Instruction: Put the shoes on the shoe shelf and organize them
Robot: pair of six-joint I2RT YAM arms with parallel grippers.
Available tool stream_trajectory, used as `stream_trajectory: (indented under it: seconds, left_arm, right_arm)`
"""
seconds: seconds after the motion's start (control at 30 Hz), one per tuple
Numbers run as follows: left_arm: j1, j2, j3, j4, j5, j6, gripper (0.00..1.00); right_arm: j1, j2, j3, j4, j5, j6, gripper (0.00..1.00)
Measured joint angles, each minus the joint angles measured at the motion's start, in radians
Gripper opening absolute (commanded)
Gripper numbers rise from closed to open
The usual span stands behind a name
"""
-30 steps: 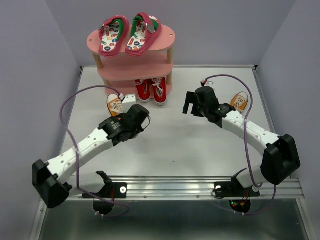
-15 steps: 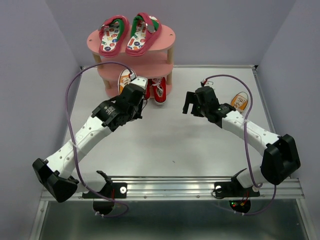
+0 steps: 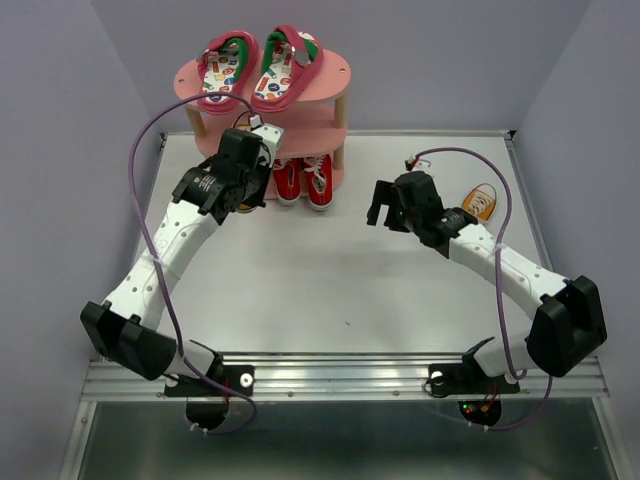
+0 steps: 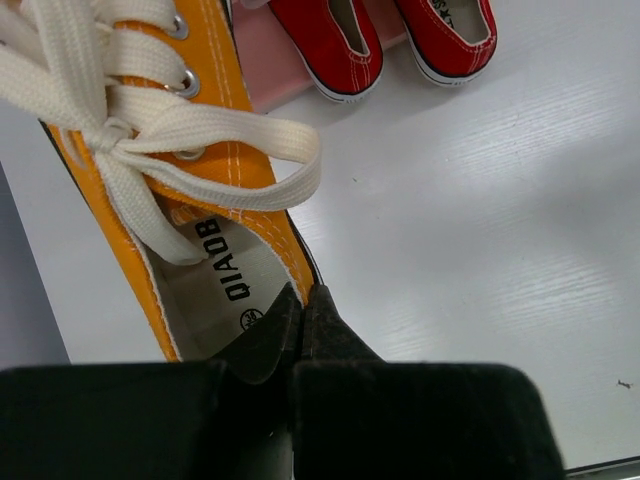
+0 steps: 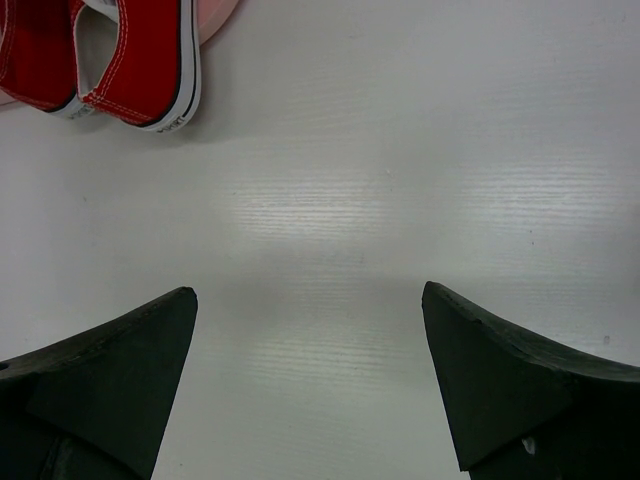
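Orange sneaker [image 4: 245,165] — now up at shoe shelf [image 3: 335,72]

Bare table [image 3: 330,285] lies open between the 2 arms. The left arm [image 3: 175,235] blocks the shelf's [image 3: 338,75] front left, red sneakers [image 3: 303,180] sit at its bottom right, and flip-flops [image 3: 258,70] cover the top.

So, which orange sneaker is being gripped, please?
The orange sneaker by the shoe shelf, pinched in the left gripper; the other sneaker lies loose on the table.
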Motion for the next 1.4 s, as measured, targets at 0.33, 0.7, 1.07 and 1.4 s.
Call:
stream_trajectory:
  seconds: [0.33, 0.7, 1.07, 1.4]
  left_arm:
    - [0.100, 0.101, 0.030, 0.032, 0.065, 0.085, 0.00]
    - [0.180, 0.183, 0.103, 0.051, 0.092, 0.138, 0.00]
    - [0.229, 0.233, 0.125, 0.130, 0.137, 0.192, 0.00]
    - [0.261, 0.259, 0.131, 0.187, 0.185, 0.233, 0.00]
  right_arm:
    - [0.000, 0.000, 0.000, 0.000, 0.001, -0.007, 1.00]
    - [0.000, 0.000, 0.000, 0.000, 0.001, -0.026, 1.00]
    - [0.000, 0.000, 0.000, 0.000, 0.000, -0.026, 1.00]
    - [0.000, 0.000, 0.000, -0.001, 0.000, -0.026, 1.00]
